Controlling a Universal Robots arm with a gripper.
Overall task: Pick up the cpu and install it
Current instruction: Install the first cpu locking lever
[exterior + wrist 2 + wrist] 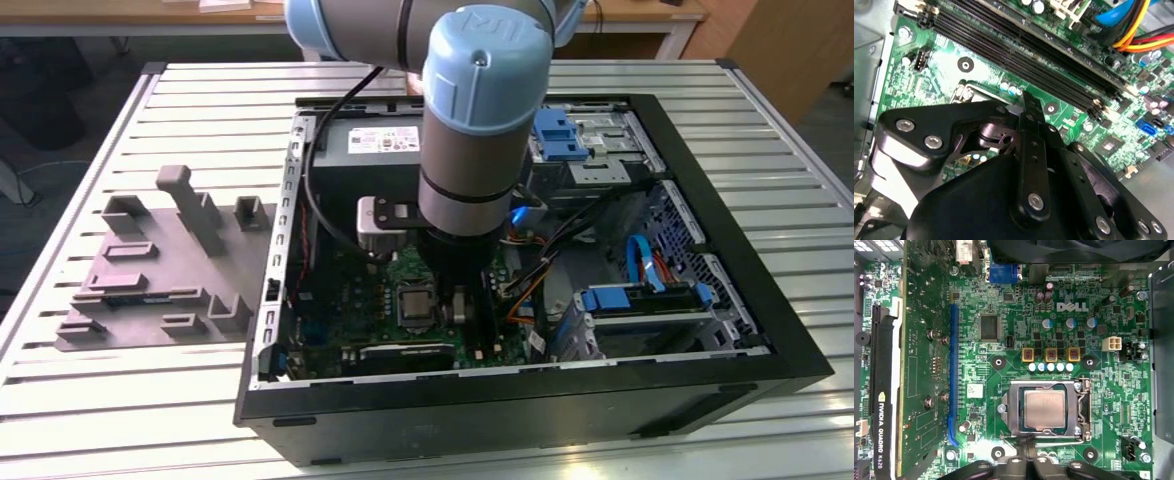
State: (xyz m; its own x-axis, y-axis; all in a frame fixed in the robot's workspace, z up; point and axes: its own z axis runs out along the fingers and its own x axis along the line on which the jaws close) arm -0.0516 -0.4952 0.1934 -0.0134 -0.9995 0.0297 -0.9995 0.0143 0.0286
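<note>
An open black computer case [747,330] lies on its side on a slatted metal table [80,400]. Inside the case, a green motherboard [1019,330] covers the floor. Within the case, a grey box with a white label [380,140] sits at the far wall, and blue drive brackets [558,135] stand toward the exterior view's right. Orange and yellow cables [1139,30] run beside long black memory slots [1019,47] on the motherboard. Outside the case, toward the exterior view's left, a grey fixture tray [154,290] with upright blocks rests on the table.
</note>
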